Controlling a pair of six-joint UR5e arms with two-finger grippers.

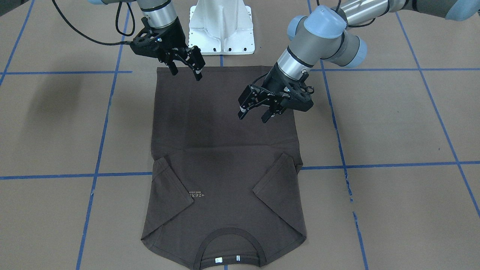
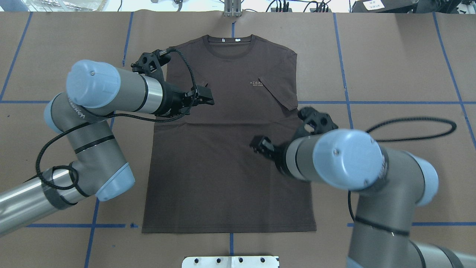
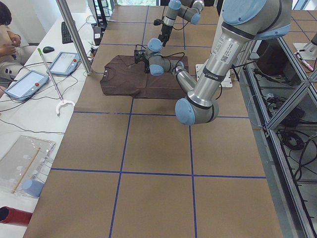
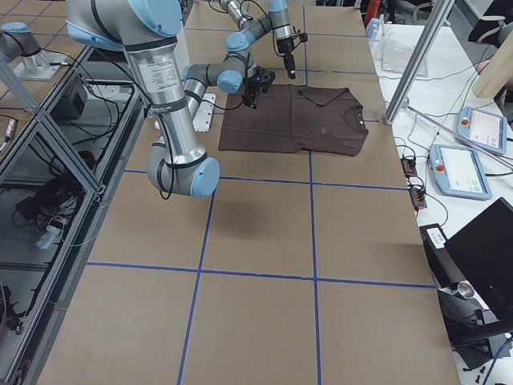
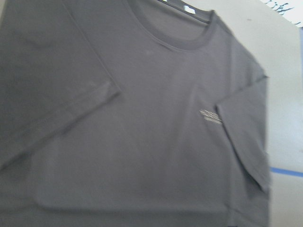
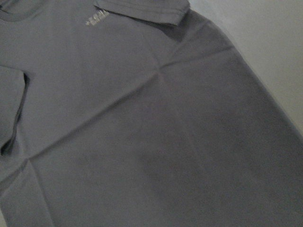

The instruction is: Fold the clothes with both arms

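Note:
The dark brown T-shirt (image 1: 225, 123) lies flat on the table, front up, with its collar (image 1: 230, 240) on the far side from the robot. Both sleeves (image 1: 277, 180) are folded inward over the chest, next to the pale logo (image 1: 195, 195). My left gripper (image 1: 255, 112) is open and empty, hovering above the shirt's middle; it also shows in the overhead view (image 2: 208, 98). My right gripper (image 1: 185, 71) is open and empty, above the shirt near its hem, and shows in the overhead view (image 2: 258, 143). Both wrist views show the shirt (image 5: 151, 118) (image 6: 142, 142) and some bare table beside it.
The white pedestal base (image 1: 221, 26) stands just behind the hem. Blue tape lines (image 1: 101, 150) cross the brown table cover. In the exterior left view, a side table with tablets (image 3: 29, 82) and a metal pole (image 3: 74, 37) stand beyond the collar end.

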